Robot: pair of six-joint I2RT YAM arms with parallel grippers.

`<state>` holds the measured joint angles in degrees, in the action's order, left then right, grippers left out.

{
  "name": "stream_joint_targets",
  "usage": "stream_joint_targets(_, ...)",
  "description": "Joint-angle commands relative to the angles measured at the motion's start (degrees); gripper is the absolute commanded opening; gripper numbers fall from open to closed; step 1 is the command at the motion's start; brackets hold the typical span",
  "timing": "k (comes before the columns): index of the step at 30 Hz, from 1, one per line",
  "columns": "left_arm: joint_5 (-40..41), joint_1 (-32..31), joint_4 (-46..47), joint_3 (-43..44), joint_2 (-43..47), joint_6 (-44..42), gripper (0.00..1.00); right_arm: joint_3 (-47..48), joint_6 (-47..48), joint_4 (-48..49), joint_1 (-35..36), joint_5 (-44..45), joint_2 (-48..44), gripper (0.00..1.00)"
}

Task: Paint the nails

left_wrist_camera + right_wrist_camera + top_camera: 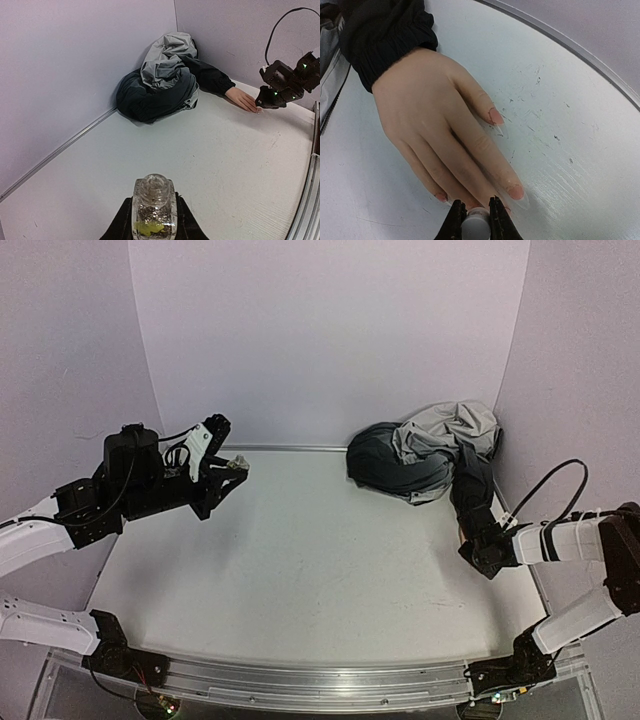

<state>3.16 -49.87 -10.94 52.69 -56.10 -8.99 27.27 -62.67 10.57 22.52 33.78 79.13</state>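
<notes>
The left fingers (236,466) hold a little clear bottle (154,207) tight at the left of the desk (300,570) — the right fingers (480,558) pinch a small white cap (476,223) right by the nails (496,116) of the pale hand (420,115) lying flat on the desk's right side

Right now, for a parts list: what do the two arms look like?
Both the left arm and right arm have white links with black joints and black jaws. A black cable loops over the right wrist, where small green lights glow.
</notes>
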Motion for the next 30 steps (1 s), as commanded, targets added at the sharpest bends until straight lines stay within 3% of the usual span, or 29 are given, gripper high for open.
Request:
stream_joint_targets(1, -0.2, 0.2, 2.8, 0.3, 1.4, 0.4, 0.0, 1.6, -0.9, -3.6, -0.3, 0.5, -0.2, 0.0)
stream_joint_targets(21, -0.6, 0.2, 2.8, 0.3, 1.3, 0.5, 0.0, -0.4, 1.1, -3.4, -0.3, 0.3, -6.7, 0.0)
stream_joint_targets(30, -0.3, 0.2, 2.8, 0.3, 1.3, 0.4, 0.0, 1.2, 1.9, -1.5, -0.3, 2.5, -4.1, 0.0)
